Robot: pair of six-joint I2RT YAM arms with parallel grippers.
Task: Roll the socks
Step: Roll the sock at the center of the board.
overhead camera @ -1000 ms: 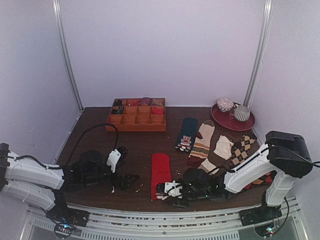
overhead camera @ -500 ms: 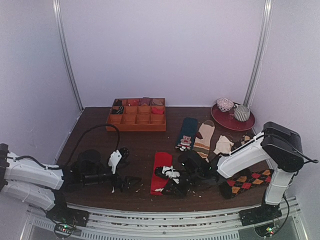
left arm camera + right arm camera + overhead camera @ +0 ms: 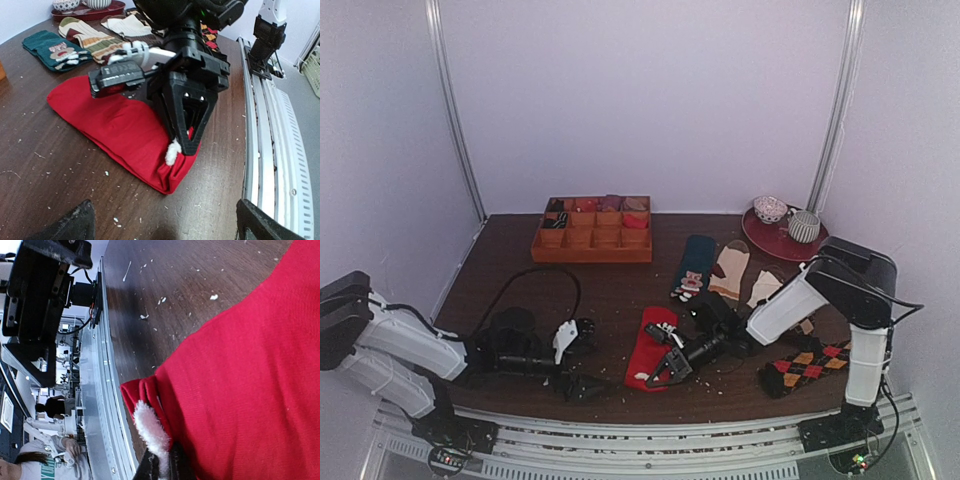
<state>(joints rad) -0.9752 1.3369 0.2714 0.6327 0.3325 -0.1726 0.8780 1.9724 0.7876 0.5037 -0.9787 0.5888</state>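
Pinches the white-tufted end of the flat bright red fabric socks [image 3: 650, 343] with the black right gripper [image 3: 661, 374], lower centre; holds the left gripper [image 3: 583, 385] spread wide, lower left.

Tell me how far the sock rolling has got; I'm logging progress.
Done: nothing rolled; the bright red fabric socks lie flat on the dark wooden table. In hand: the right gripper is shut on their near, white-tufted end; the left gripper is open, apart. Left: the whole roll.
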